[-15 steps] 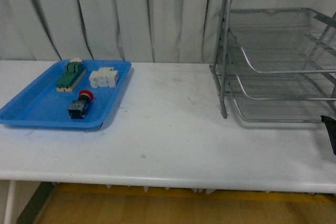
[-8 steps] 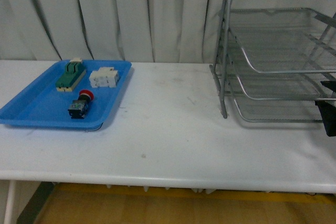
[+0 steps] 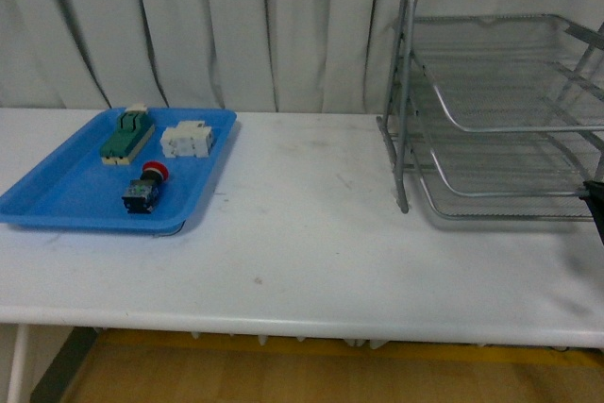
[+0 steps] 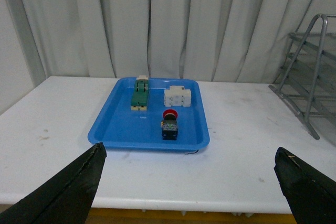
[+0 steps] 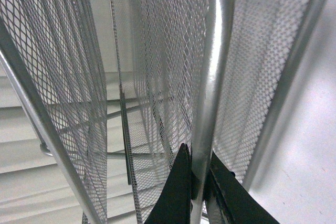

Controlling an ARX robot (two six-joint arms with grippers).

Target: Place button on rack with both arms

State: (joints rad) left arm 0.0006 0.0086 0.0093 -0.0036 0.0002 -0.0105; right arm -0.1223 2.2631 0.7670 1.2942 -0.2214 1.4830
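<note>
While button (image 3: 143,191) unmoved, right pincer (image 5: 198,156) clamps rack (image 3: 491,101), lower.

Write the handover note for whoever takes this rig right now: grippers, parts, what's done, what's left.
Left gripper: open, empty, pointed at the blue tray.
Right gripper: shut on a frame tube of the rack.
Button: lying in the blue tray, not gripped.
Done: rack is held.
Left: grasp the button with the left gripper, carry it across, set it on the rack.
</note>
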